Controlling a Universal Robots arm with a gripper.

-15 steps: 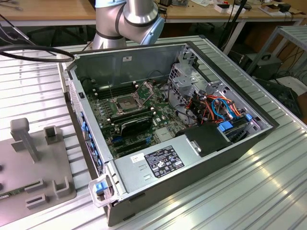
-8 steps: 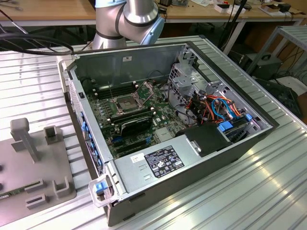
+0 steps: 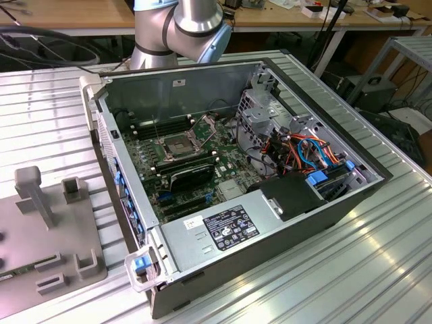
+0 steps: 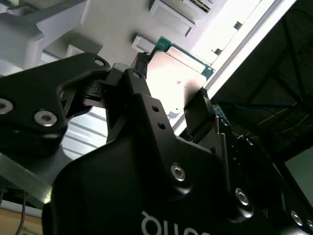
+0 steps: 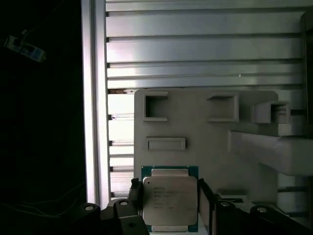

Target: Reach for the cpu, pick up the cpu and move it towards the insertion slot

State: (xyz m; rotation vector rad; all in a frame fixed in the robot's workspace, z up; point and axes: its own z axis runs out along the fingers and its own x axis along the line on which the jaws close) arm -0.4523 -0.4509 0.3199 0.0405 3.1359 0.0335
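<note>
The black 2-finger gripper [image 4: 173,77] is clamped on the thin, square, silver-grey cpu [image 5: 169,199], with its fingertips [image 4: 204,95] pinching 2 opposite edges. The chip appears lifted clear of the pale grey fixture plate [image 5: 195,129] on the ribbed aluminium table [image 5: 205,49]. That edge hold looks slim: a jolt could tilt or drop the chip. Farther off, the square metal-framed insertion slot [image 3: 177,145] sits deep in the open black computer case [image 3: 270,266]. Its raised bracket or the case walls could snag a skewed chip.

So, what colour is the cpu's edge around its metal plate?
Green, framing the cpu; clearest in the first wrist view.
</note>
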